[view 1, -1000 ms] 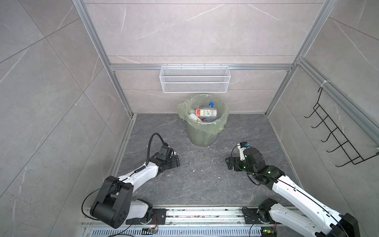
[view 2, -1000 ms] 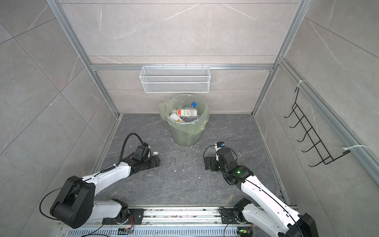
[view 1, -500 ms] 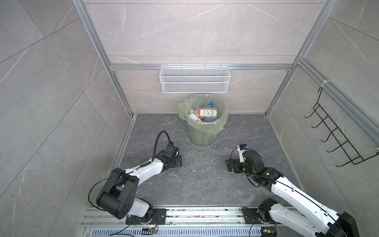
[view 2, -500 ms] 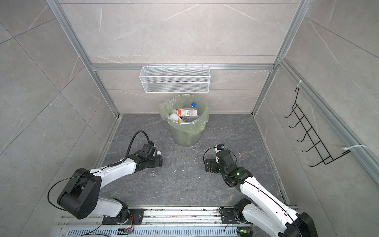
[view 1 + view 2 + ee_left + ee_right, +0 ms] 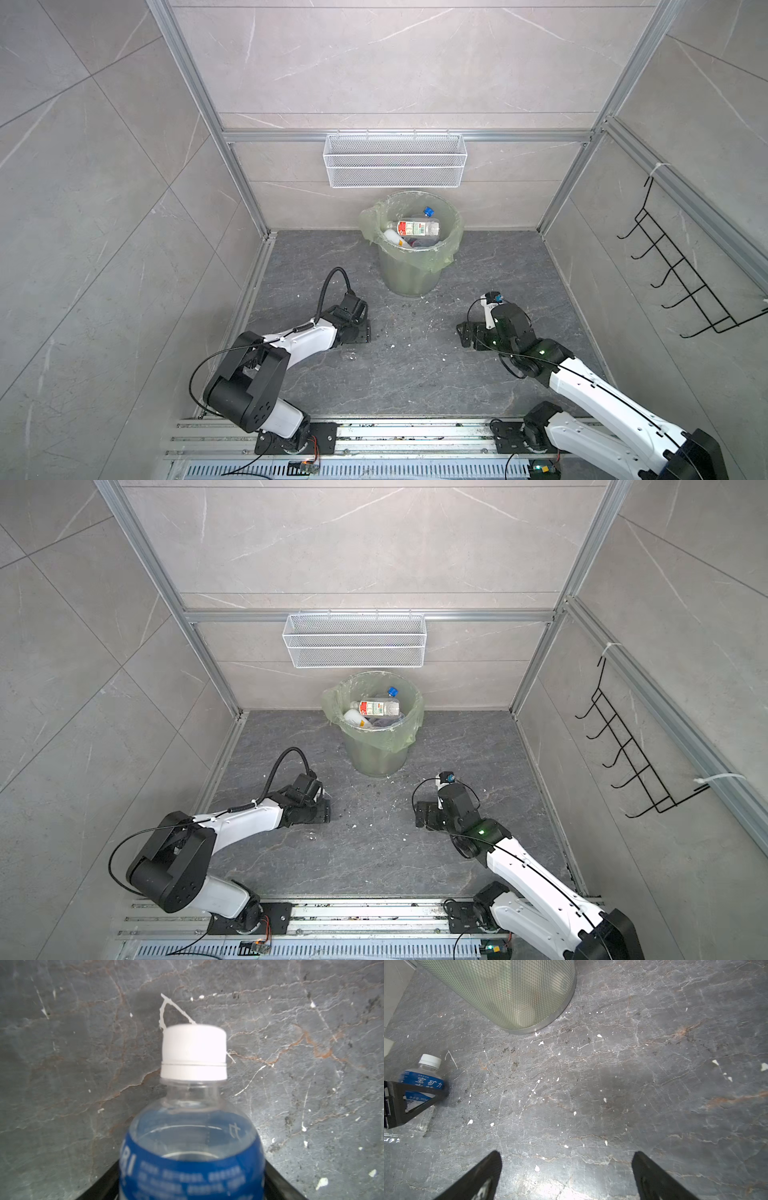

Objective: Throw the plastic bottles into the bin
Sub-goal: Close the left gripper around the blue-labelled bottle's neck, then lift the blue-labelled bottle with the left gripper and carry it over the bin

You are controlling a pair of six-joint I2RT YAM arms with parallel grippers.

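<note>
A clear plastic bottle (image 5: 191, 1147) with a blue label and white cap lies on the dark floor. My left gripper (image 5: 192, 1169) is closing on it but not yet shut, one black finger at each side of the label. In the right wrist view the same bottle (image 5: 421, 1082) lies under a left finger (image 5: 415, 1095). In both top views the left gripper (image 5: 360, 332) (image 5: 322, 810) hides it. The right gripper (image 5: 566, 1157) (image 5: 465, 334) is open over bare floor. The bin (image 5: 411, 266) (image 5: 376, 750) (image 5: 512, 991) stands at the back with several bottles (image 5: 417, 227) inside.
A white wire mesh basket (image 5: 395, 160) hangs on the back wall above the bin. A black hook rack (image 5: 681, 274) is on the right wall. White flecks (image 5: 537, 1167) litter the floor. Metal rails (image 5: 374, 432) run along the front edge.
The left gripper has slid a little to the right along the floor and its fingers have narrowed a little around the bottle. The right arm has scarcely moved.
</note>
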